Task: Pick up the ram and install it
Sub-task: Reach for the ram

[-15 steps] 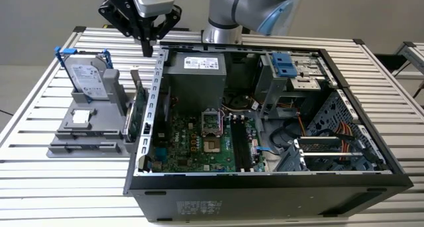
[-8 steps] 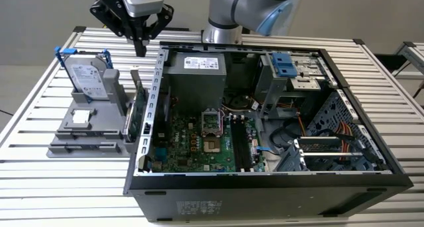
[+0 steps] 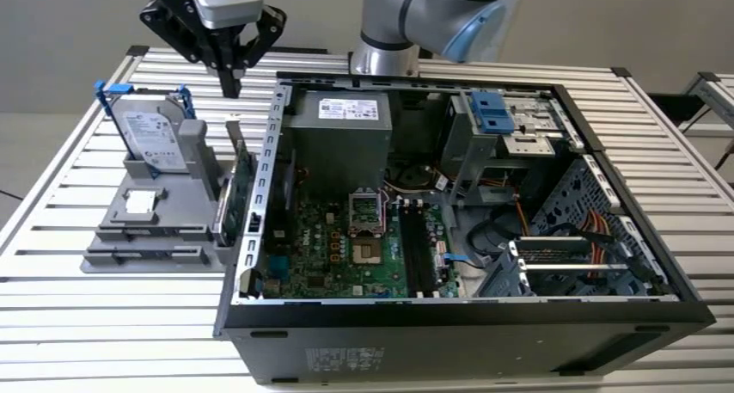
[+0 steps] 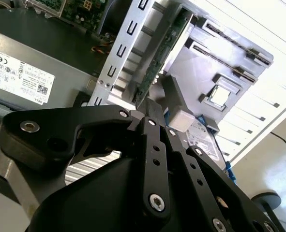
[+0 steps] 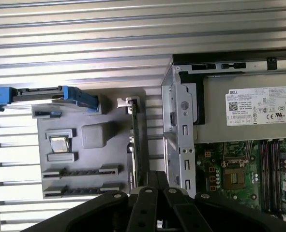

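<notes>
slatted metal table [image 3: 115, 324] with an open computer case [image 3: 459, 333]. gripper [image 3: 233, 90] hangs just outside the case wall, jaws clenched on nothing. ram [image 3: 415, 247] seems seated in the grey holder's two low slots, outside the case.

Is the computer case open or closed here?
Open: the case lies with no panel over its upward side, leaving the motherboard exposed.

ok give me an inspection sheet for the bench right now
surface: slatted metal table, bearing open pc case and grey holder
job's things: ram seems to sit in holder's two low slots
clutter: hard drive and expansion card stand in holder
grippers: gripper shut, nothing seen in it, above holder
cables: bundles inside case
surroundings: second slatted table at exterior view's right
</notes>
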`<state>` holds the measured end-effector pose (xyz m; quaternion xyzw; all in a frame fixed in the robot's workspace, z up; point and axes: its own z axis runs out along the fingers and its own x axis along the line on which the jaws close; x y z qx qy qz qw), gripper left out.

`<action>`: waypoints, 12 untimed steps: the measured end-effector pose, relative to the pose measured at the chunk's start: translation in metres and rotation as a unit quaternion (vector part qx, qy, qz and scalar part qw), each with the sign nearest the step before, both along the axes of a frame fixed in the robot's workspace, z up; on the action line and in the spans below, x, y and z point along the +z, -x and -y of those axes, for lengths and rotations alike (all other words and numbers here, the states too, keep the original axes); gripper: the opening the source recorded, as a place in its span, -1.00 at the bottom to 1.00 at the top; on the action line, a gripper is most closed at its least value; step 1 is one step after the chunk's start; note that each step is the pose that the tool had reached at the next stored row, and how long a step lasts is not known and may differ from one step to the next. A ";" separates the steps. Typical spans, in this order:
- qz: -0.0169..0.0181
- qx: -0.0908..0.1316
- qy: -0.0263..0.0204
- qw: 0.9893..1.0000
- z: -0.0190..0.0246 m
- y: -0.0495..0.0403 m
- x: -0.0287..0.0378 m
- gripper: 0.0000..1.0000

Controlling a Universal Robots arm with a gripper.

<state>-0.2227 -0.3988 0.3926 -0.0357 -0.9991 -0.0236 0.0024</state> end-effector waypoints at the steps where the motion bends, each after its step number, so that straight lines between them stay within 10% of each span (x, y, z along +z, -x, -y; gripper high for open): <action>1: 0.000 0.000 0.000 1.000 0.0000 0.0010 0.0000 -1.00; 12: 0.000 0.000 0.000 1.000 0.0000 0.0139 0.0000 -1.00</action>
